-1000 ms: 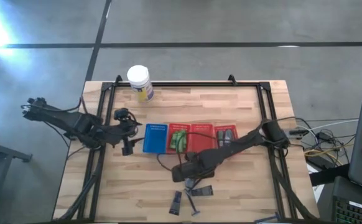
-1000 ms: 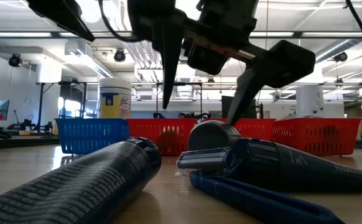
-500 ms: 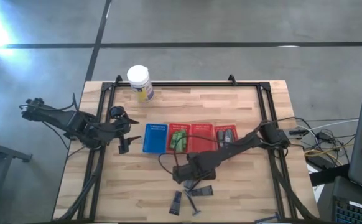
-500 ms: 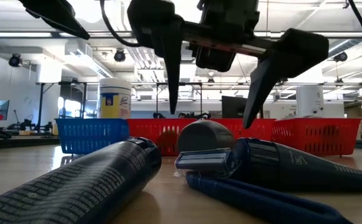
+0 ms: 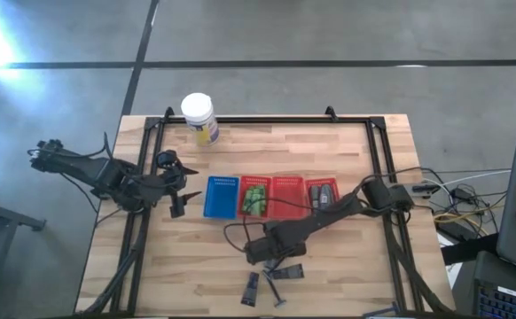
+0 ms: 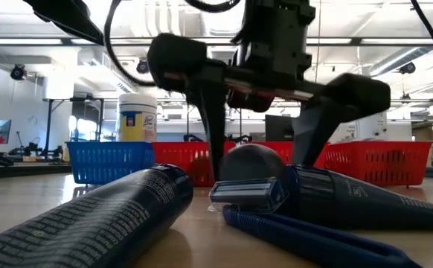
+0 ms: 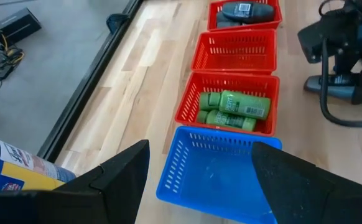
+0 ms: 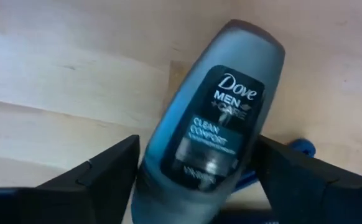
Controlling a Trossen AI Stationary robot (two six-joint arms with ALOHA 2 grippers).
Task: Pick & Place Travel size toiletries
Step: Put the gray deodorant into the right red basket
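Right gripper [image 5: 267,258] is low over the near part of the table [image 5: 347,142], fingers spread wide, one on each side of a grey roll-on deodorant [image 8: 212,118]. I can't see either finger touching it, so I read this as straddling, not gripping. In the right wrist view the deodorant lies on its side on the bare wood: rounded grey-blue body, dark label panel with white lettering reading "Dove Men+Care Clean Comfort". A blue razor handle [image 8: 296,149] shows just beside it.

In the low view the same deodorant [image 6: 252,161] appears as a rounded grey dome between the two dark fingers. Closest to that camera lie a dark ribbed tube [image 6: 105,212], a blue razor [image 6: 276,216] with its blade head up, and another dark tube [image 6: 358,197] with pale print.

The high view has these loose pieces clustered at the near edge, just beyond the right gripper.

Basket row mid-table: blue basket [image 7: 215,180], then a red basket [image 7: 231,127] holding green bottles [image 7: 234,109] lying flat, a second red basket [image 7: 238,53], and a far red basket [image 7: 243,18] with two dark grey items in it.

Left gripper [image 5: 176,199] hangs beside the blue basket, fingers wide, holding nothing. White jar [image 5: 199,117] stands at the far edge.
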